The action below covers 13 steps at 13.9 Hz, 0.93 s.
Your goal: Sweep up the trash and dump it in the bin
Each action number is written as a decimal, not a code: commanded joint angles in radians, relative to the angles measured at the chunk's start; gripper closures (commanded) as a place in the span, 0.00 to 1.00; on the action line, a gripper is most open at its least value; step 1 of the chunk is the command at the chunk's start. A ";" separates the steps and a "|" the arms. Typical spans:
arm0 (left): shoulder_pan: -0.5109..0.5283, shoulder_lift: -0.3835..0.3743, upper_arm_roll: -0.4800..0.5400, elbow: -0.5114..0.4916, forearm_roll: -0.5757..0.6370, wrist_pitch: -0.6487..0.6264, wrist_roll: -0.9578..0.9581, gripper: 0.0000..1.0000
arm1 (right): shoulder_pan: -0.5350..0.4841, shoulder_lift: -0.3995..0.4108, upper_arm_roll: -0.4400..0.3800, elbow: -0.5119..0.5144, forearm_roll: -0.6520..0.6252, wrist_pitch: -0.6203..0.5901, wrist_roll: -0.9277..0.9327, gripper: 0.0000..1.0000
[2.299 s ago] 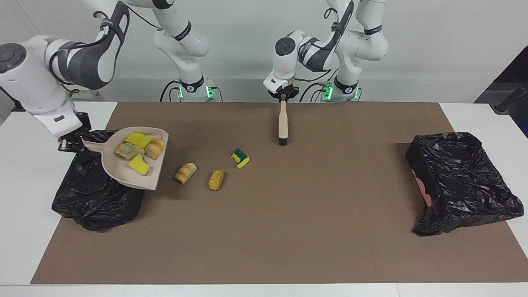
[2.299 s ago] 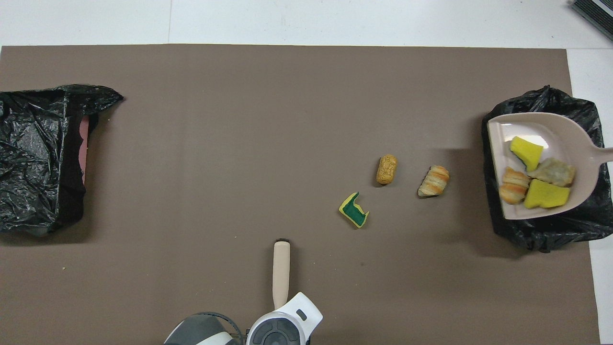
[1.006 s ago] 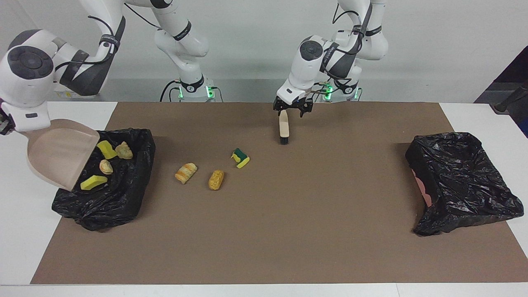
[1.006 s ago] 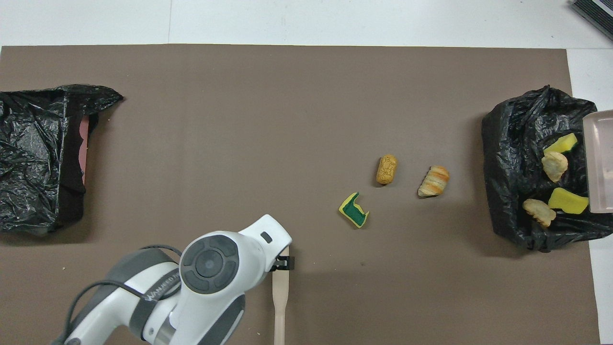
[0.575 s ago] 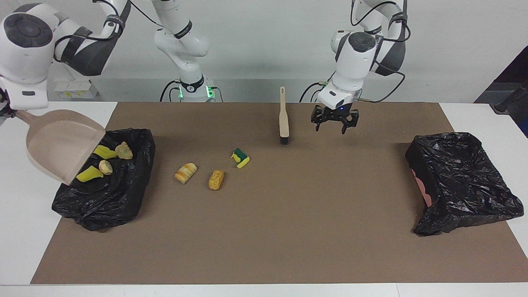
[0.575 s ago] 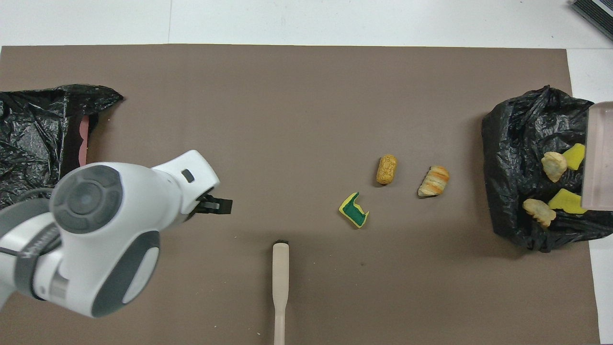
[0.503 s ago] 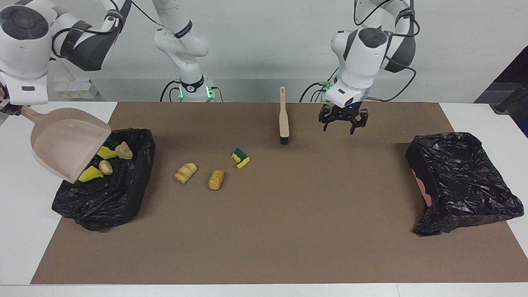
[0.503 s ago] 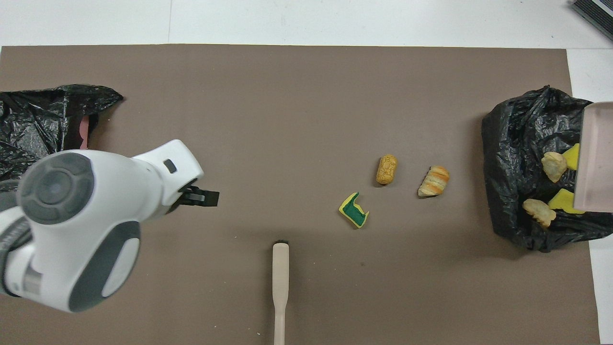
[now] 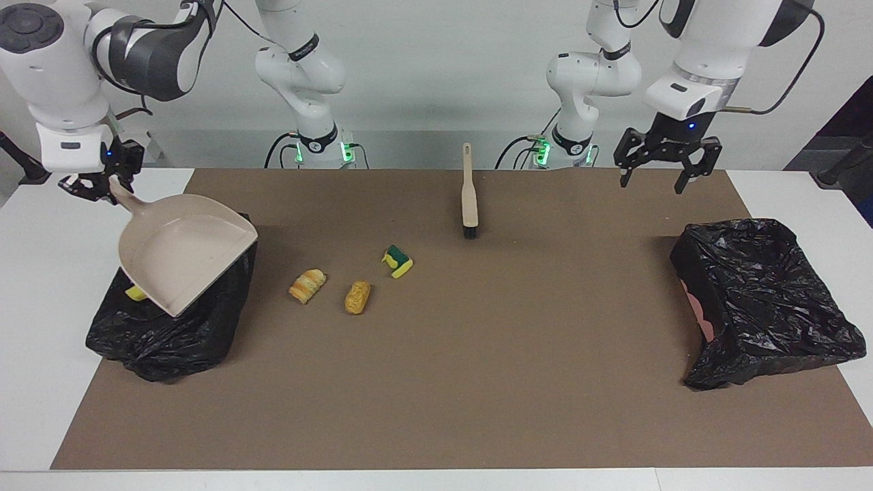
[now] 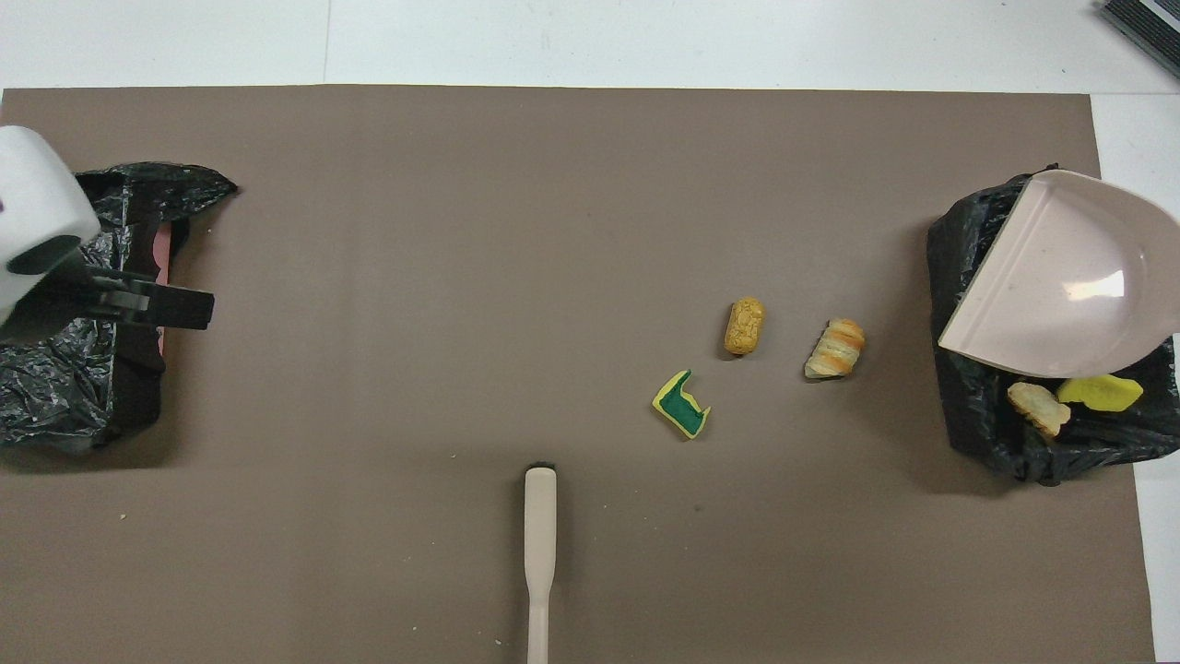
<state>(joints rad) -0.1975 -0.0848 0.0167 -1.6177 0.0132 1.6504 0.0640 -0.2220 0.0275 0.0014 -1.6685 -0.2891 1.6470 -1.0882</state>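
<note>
Trash half dumped, three scraps on the mat

Trash first: the right gripper (image 9: 92, 184) is clamped on the handle of the dustpan (image 9: 183, 249), tilted above the black-lined bin (image 9: 170, 327) at the right arm's end of the table, its scoop bare. Under its rim a yellow sponge wedge (image 10: 1102, 392) and a pale bread lump (image 10: 1037, 407) lie in the bin. Out on the brown mat (image 9: 436, 382) sit three scraps — a striped bread roll (image 9: 307, 285), a golden-brown lump (image 9: 357, 297), and a green-and-yellow sponge (image 9: 397, 261) nearer the robots. The brush (image 9: 468, 198) lies flat, nearer the robots again, touched by nothing. The left gripper (image 9: 660, 164) hangs with fingers spread wide and holding nothing, up over the mat's edge near the second black bin (image 9: 764, 300).
</note>
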 commanded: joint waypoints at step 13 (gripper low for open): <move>0.072 0.071 -0.009 0.148 -0.016 -0.153 0.088 0.00 | 0.446 0.161 0.006 0.002 0.327 0.167 1.259 1.00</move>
<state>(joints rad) -0.1484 0.0094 0.0247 -1.4467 0.0086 1.5102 0.1371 0.1815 0.1284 0.0114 -1.7198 0.0141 1.7817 0.0686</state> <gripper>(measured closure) 0.000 0.687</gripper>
